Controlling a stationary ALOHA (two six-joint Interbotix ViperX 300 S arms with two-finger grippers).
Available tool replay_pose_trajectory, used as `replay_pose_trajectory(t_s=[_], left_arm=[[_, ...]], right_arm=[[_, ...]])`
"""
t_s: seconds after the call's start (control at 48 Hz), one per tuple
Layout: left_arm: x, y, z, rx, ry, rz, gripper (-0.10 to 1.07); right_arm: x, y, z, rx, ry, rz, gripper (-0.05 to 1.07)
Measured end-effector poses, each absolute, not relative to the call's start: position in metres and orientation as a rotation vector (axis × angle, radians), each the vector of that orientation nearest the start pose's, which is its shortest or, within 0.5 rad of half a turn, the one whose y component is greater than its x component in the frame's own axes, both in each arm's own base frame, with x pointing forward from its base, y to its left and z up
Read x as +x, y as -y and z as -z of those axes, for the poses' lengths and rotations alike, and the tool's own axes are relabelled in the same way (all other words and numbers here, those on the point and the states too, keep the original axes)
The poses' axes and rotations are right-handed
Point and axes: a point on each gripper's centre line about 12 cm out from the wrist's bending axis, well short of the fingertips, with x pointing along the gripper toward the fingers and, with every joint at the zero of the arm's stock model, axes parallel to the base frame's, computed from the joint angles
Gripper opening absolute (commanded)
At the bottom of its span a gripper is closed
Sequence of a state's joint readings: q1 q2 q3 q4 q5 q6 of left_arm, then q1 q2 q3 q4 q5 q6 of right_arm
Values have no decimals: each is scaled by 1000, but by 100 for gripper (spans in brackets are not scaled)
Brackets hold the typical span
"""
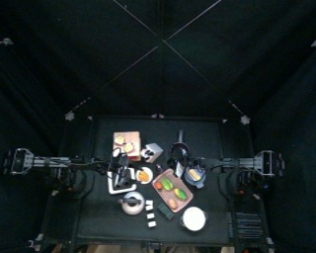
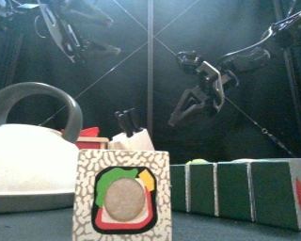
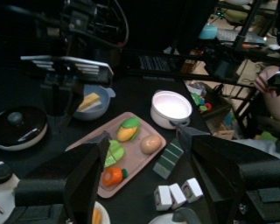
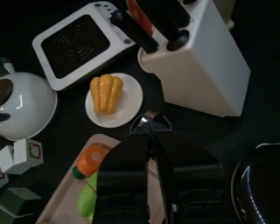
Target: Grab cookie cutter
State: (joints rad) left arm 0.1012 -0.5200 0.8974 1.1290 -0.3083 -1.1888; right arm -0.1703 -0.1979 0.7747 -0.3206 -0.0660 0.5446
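1. Broadly, the black table (image 1: 95,225) is the biggest thing here, flat and matt, crowded with kitchen toys.
2. The two black arms come next. The left hand (image 3: 143,145) hangs over the grille with its jaws spread wide and nothing between them. The right hand (image 4: 152,142) has its jaws drawn almost together, pinching the cookie cutter.
3. One kettle (image 2: 22,155) stands near left, with a smooth white rounded body and a grey arched handle.
4. One knife block (image 4: 206,61) is a white slanted wedge with black handles sticking out of its top.
5. One grille (image 4: 78,39) has a white rounded-square frame around fine black mesh.
6. One tray (image 3: 87,140) is a pale pink rounded rectangle carrying four glossy play vegetables: green, orange-red, tan and yellow-orange.
7. One pan (image 3: 17,129) is round and black.
8. One bowl (image 3: 171,107) is round, white and shiny.
9. One plate (image 4: 129,107) is a small white disc holding ribbed orange pieces.
10. A patterned carton (image 2: 121,193) stands at the near edge, speckled white with a green, red and yellow picture. No writing on it can be read.
11. The cookie cutter (image 4: 150,122) is a thin, shiny metal loop. It sits at the right hand's tips, raised off the table, above the gap between the plate, the tray and the knife block.
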Motion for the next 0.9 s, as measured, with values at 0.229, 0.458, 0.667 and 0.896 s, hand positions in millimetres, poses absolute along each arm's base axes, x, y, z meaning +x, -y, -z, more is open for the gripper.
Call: replay_pose_trajectory(t_s=[0.229, 0.458, 0.667, 0.896], left_arm=[[274, -15, -270, -114, -229, 91, 96], [241, -21, -256, -92, -208, 39, 96], [217, -21, -261, -91, -131, 8, 96], [205, -22, -254, -130, -106, -19, 96]], right_arm=[[350, 50, -232, 374, -483, 230, 38], [359, 45, -232, 651, -567, 303, 38], [377, 41, -223, 769, -680, 336, 38], [393, 40, -223, 811, -845, 371, 44]])
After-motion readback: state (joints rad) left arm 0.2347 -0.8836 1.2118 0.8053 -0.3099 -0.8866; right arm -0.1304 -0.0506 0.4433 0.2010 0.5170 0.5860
